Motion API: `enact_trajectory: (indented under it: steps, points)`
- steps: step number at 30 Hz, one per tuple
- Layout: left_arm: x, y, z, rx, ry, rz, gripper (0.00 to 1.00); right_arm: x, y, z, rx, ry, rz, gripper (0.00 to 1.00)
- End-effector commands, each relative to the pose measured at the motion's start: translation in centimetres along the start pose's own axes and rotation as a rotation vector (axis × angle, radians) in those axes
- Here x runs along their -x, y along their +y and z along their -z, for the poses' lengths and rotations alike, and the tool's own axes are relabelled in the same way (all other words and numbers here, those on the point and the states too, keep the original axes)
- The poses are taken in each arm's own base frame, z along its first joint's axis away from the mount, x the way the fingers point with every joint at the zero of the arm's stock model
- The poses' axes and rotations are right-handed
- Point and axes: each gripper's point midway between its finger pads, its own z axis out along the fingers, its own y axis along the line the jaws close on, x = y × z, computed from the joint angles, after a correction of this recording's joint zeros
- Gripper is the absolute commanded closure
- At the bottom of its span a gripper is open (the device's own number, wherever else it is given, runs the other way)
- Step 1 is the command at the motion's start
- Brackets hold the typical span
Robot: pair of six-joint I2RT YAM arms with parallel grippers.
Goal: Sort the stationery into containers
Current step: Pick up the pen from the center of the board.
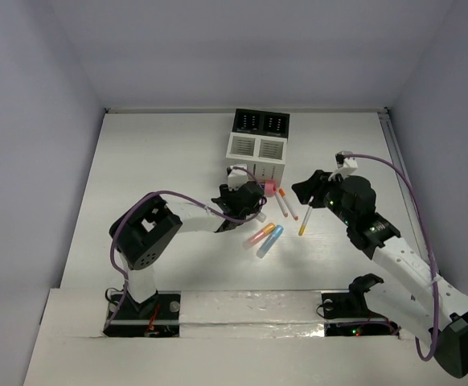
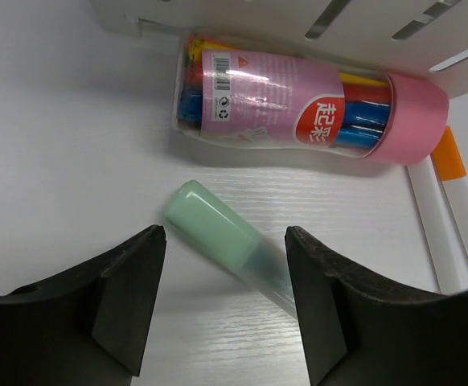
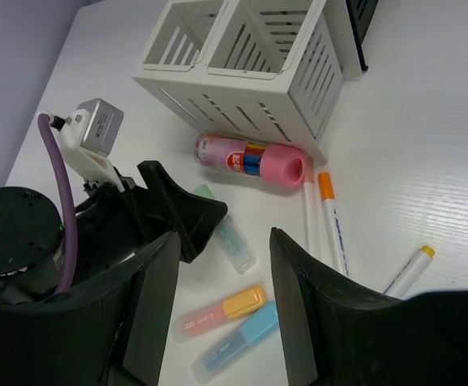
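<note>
SORTING IN PROGRESS: The left gripper hangs low over the table just in front of the white slotted box, its jaws apart on either side of a green marker lying flat and slantwise between them. No finger is seen pressing on the marker, so it is bracketed but not yet gripped.

A pink cylinder packed with coloured pens lies on its side against the foot of the white slotted box, just beyond the green marker. At the box's front right corner lie 2 thin white sticks, 1 with an orange cap and 1 plain. A yellow-tipped stick lies further out to the right. A pink-and-orange marker and a blue marker lie side by side well in front of the box. The black box is joined to its far side.

The right gripper hovers to the right of the white slotted box, its jaws apart and holding nothing.

The step in hand appears to be the pick-up of the green marker. The next move probably calls for clamping its barrel squarely, lifting it clear of the pink cylinder, tipping it upright and lowering it into 1 of the box's narrow compartments.
</note>
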Motion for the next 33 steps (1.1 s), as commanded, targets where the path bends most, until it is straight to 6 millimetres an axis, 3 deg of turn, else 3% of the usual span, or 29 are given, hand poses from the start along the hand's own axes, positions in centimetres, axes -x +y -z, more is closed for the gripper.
enact_trajectory:
  steps: [1, 9, 13, 17, 22, 25, 27, 30, 33]
  points:
    - [0.8, 0.2, 0.2, 0.023, -0.032, 0.014, 0.42, 1.3, 1.1, 0.1, 0.042, -0.05, 0.002, 0.45]
    - [-0.3, 1.7, -0.6, 0.09, -0.021, -0.06, 0.76, 1.1, 0.9, 0.0, 0.035, -0.044, 0.004, 0.45]
    - [-0.8, 3.3, -0.1, 0.121, -0.026, -0.065, 0.74, 1.1, 0.9, 0.0, 0.038, -0.042, 0.003, 0.45]
    - [-0.6, 4.1, 0.2, 0.144, -0.04, -0.07, 0.62, 1.0, 0.9, -0.2, 0.039, -0.038, 0.003, 0.45]
    - [-1.4, 4.7, 0.1, 0.153, -0.029, -0.086, 0.62, 1.0, 0.9, -0.2, 0.036, -0.038, 0.001, 0.45]
    - [-1.3, 5.0, 0.3, 0.158, -0.038, -0.082, 0.72, 0.9, 0.8, -0.1, 0.036, -0.038, 0.001, 0.45]
    - [-0.9, 5.3, 0.6, 0.17, -0.048, -0.083, 0.91, 1.0, 0.9, -0.1, 0.038, -0.04, 0.001, 0.45]
    - [-0.1, 5.5, 1.2, 0.182, -0.068, -0.083, 1.0, 0.9, 1.0, -0.1, 0.042, -0.038, 0.0, 0.46]
    - [0.9, 5.9, 2.1, 0.194, -0.084, -0.085, 1.0, 0.9, 1.0, -0.1, 0.043, -0.039, 0.0, 0.46]
